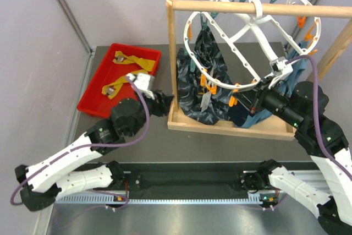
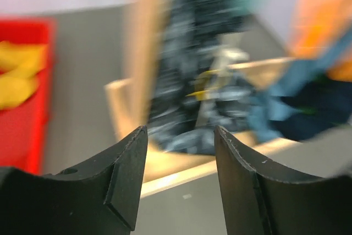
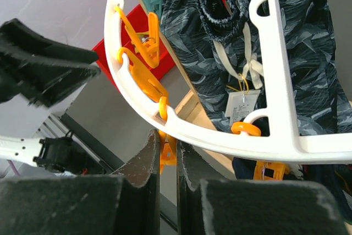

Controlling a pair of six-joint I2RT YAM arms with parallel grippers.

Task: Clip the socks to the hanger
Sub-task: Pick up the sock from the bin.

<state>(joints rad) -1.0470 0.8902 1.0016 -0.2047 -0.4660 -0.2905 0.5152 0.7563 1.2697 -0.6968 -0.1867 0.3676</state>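
Because the mustard-yellow knitted socks (image 1: 127, 59) are soft, light and limp, each is best taken by its cuff. They lie in the shallow red plastic tray (image 1: 91, 103) at far left, just left of the left hand (image 1: 166, 103), which is spread and empty. Right hand (image 3: 168, 136): pressed together, pinching an orange clip peg (image 3: 164, 158) on the near rim of the large white plastic oval hanger (image 3: 283, 97), well right of the socks.

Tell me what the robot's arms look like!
The left arm and right arm have white tube-shaped links dotted with small holes, joined by chunky black round joints. A purple cable runs along each. Tiny green lights glow on the right arm's joints. The fingers are black, ridged and tapered.
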